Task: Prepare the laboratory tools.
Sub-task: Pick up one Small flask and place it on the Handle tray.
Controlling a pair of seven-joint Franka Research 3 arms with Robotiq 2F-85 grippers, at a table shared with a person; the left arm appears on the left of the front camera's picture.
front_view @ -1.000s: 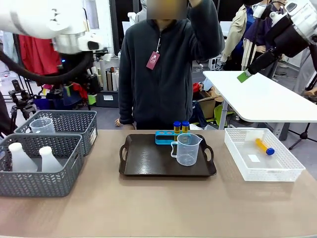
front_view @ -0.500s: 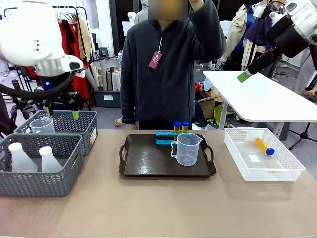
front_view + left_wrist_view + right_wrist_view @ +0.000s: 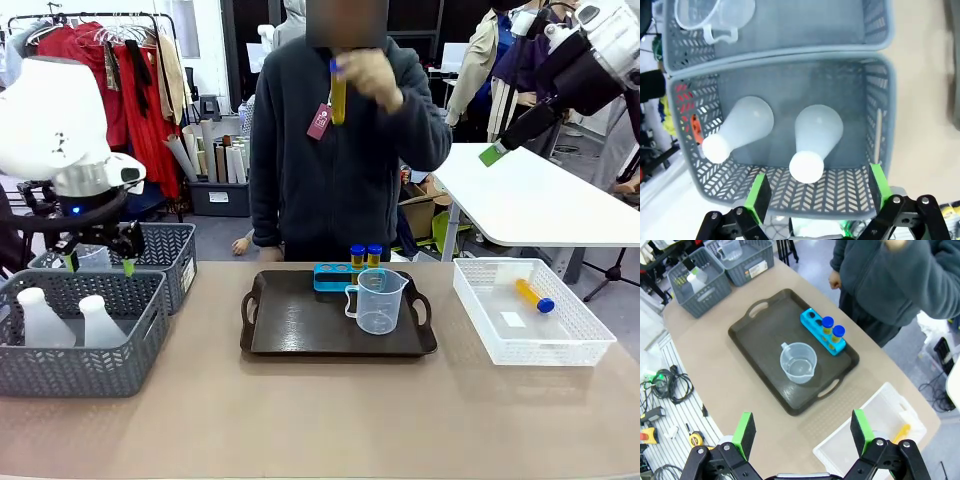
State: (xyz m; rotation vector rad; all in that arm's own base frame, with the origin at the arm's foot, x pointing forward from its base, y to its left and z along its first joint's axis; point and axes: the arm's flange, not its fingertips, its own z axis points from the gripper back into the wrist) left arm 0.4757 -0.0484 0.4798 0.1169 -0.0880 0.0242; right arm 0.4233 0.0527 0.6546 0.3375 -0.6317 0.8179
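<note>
Tan table [image 3: 300, 420], both jaws wide open, empty, L above grey basket [image 3: 883, 115] w/ flasks [image 3: 816, 134]

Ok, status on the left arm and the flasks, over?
Left gripper open, above the basket, two flasks standing below. Right gripper open, high, empty. Person holds one tube up.

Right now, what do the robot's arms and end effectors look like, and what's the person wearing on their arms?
The left arm and right arm have rounded white housings; a black cable loops by the left wrist. The left end effector and right end effector are black, with two fingers tipped in bright green pads. The person wears long dark grey fleece sleeves.
</note>
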